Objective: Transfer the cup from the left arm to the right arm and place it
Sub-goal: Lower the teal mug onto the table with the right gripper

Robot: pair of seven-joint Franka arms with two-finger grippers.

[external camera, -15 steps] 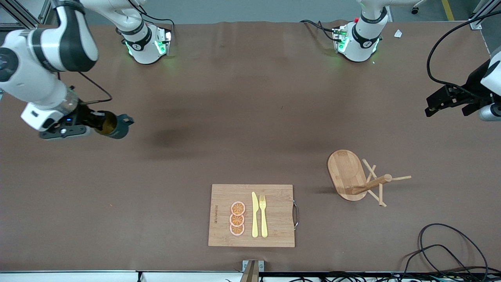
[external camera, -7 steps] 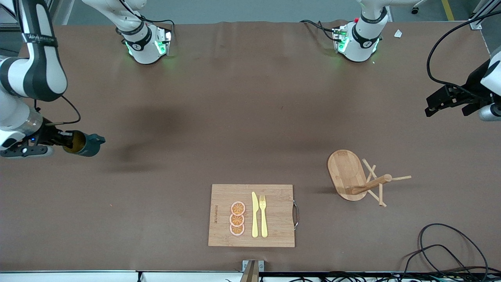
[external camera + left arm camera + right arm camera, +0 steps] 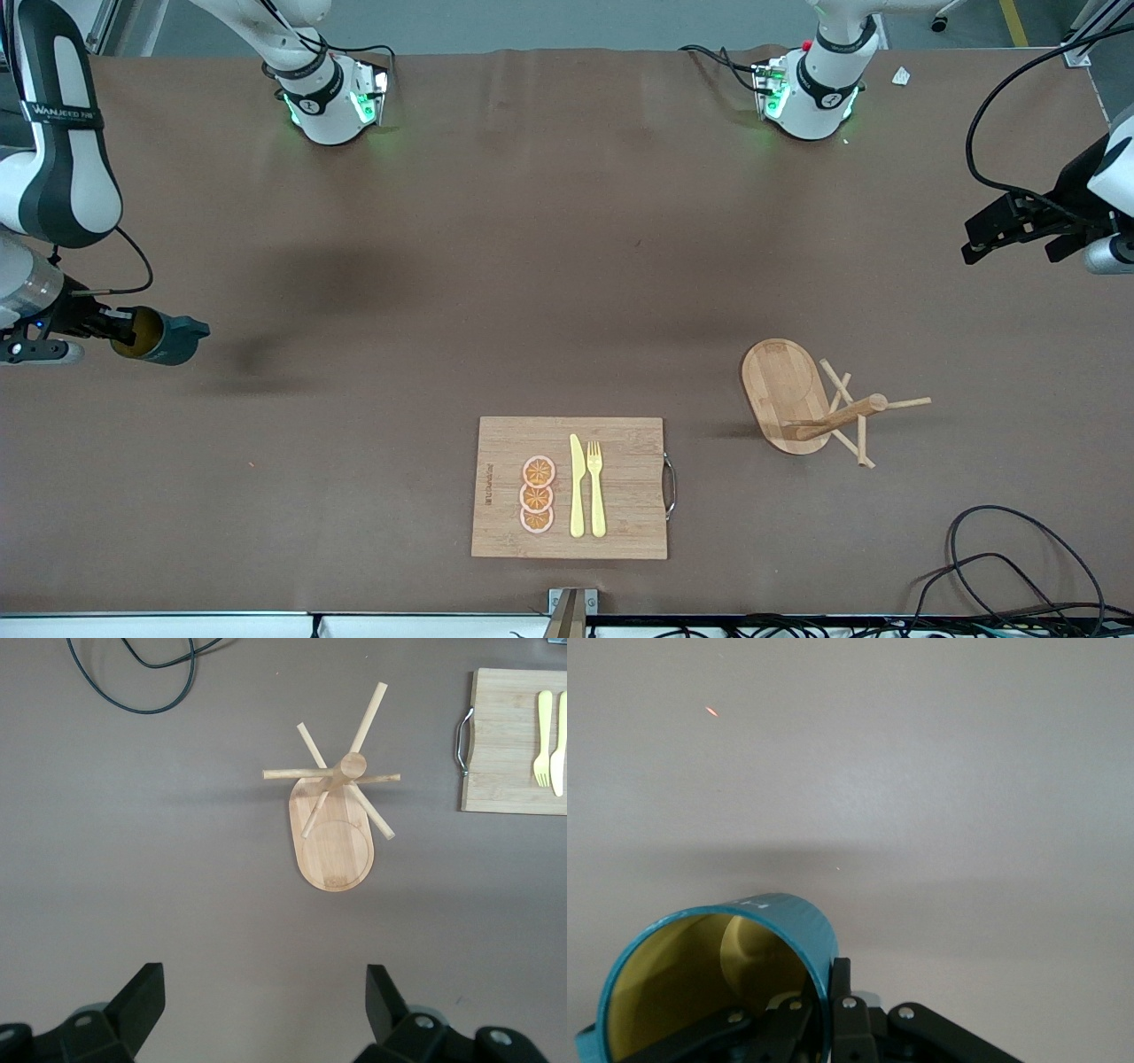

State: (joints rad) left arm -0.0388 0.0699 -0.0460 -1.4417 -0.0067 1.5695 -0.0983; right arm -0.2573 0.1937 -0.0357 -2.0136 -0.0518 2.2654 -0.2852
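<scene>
Gripping the cup [image 3: 164,338], right gripper [image 3: 113,326] (table's edge).

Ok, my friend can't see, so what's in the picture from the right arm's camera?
The right hand is shut on the wall of a teal cup with a yellow inside, holding it upright above the bare brown table.

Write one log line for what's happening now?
right hand: shut on cup, over table's right-arm end | left hand: open, waiting
</scene>
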